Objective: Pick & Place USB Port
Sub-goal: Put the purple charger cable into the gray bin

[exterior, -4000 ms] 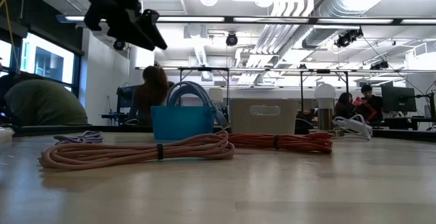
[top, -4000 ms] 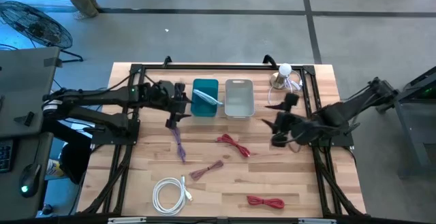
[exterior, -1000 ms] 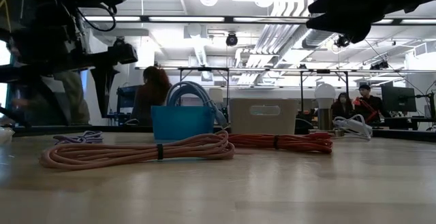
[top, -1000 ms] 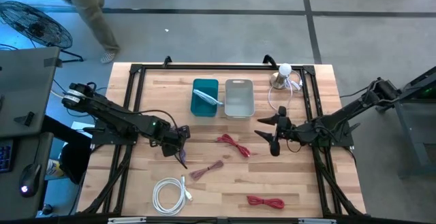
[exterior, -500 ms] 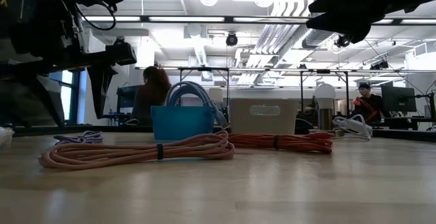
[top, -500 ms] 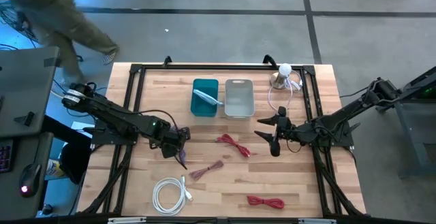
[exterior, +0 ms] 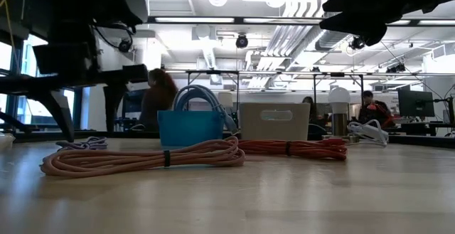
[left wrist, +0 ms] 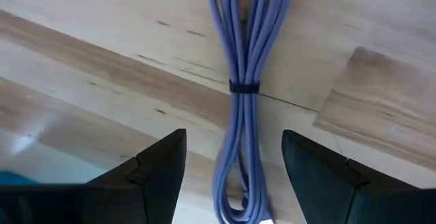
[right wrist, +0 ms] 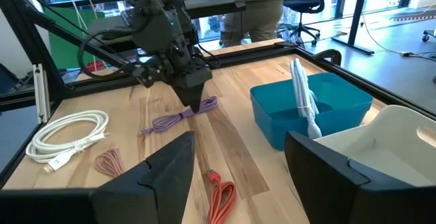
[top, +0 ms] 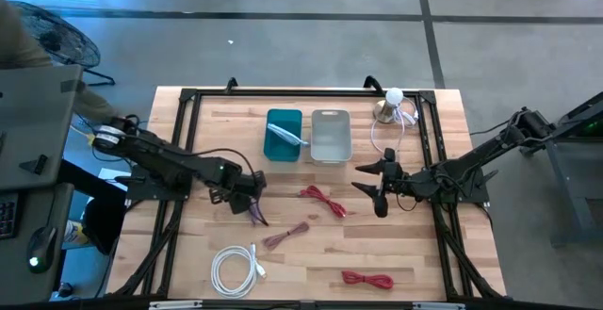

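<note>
Left jaws down over the purple cable, and it's loose on the table!

Nearest you in the low view lies the pink cable point(exterior: 142, 157), untouched. Behind it, your left gripper point(top: 252, 199) has dropped from just left of the teal bin point(top: 284, 135) four seconds back and nudged slightly right in the last half second. Its jaws stand apart, straddling the purple cable point(left wrist: 243, 94), clamped on nothing, so I judge a fresh pick is being lined up. That bundle lies flat beside the table's point(top: 415, 253) left-centre; its long axis runs lengthwise between the fingers, banded mid-length. Farther off, the right gripper point(top: 379, 180) waits near the white bin point(top: 331, 137), jaws apart, empty.
</note>
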